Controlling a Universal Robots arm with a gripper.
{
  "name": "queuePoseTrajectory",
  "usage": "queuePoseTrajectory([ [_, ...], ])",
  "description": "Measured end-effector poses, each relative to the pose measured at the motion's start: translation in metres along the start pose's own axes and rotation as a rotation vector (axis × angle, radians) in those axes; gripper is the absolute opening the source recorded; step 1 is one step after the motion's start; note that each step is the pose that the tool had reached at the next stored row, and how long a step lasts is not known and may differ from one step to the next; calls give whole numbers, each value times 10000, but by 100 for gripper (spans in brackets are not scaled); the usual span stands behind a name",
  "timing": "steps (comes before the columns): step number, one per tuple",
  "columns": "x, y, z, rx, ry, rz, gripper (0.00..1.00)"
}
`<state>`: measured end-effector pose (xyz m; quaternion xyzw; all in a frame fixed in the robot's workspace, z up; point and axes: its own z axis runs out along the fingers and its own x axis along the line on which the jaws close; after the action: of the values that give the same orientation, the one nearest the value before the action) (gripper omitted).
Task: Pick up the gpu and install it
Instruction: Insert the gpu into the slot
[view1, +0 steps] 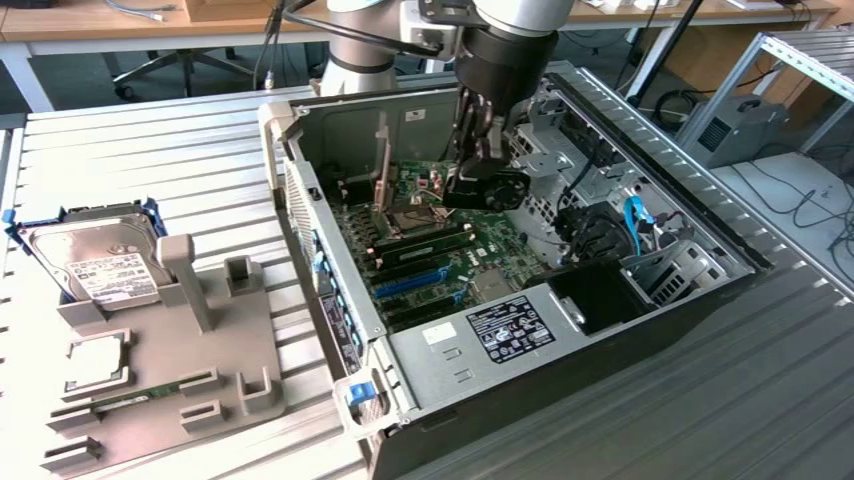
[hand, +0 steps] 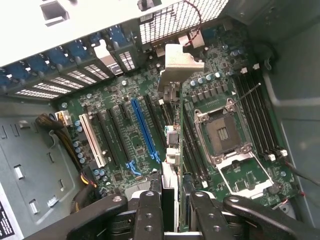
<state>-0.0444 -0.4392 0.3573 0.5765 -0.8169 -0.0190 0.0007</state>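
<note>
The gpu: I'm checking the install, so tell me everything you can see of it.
The gpu is a thin dark card seen edge-on, with a silver metal bracket at its far end. It stands upright on edge, gripped between the fingers of the gripper, above the motherboard inside the open computer case, beside the blue slot. It is not seated.

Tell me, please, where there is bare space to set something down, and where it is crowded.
The ribbed table is bare between the hard drive and the computer case, and again below the case at the exterior view's right. Inside the case, around the motherboard, it is crowded: the tool holds the gpu there.
</note>
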Motion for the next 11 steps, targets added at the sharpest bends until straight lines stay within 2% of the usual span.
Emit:
queuePoseTrajectory([
  [11, 0, 0, 0, -16, 25, -773, 26],
])
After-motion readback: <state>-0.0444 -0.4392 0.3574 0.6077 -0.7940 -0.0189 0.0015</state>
